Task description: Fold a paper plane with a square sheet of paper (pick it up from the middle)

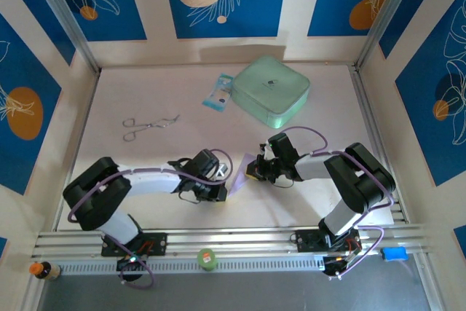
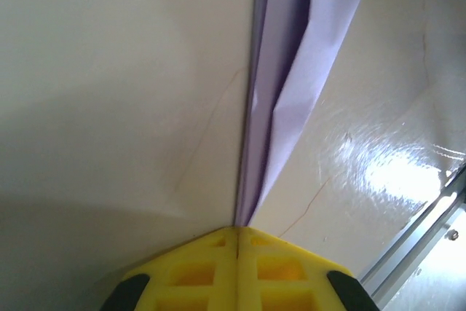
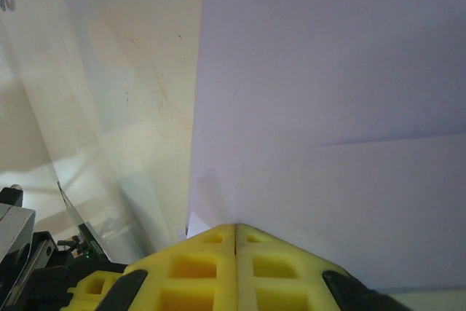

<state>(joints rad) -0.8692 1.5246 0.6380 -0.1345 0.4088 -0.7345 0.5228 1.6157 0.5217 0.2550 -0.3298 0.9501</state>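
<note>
Left wrist view showed left fingers (image 2: 191, 276) clamped on the lavender paper (image 2: 291, 71); right fingers (image 3: 196, 271) clamped it too.

This is a robot lab cell. Blue leaf-printed wall panels (image 1: 255, 5) box in a pale tabletop (image 1: 167, 85), with ribbed aluminium rails (image 1: 240, 238) along its near edge.

The square sheet of paper (image 1: 238, 178) is thin and pale lavender, folded over on itself in layers, with a straight crease across its broad face. It stands tilted on edge, on the near side of the mint-green case (image 1: 271, 91), well apart from it.
</note>
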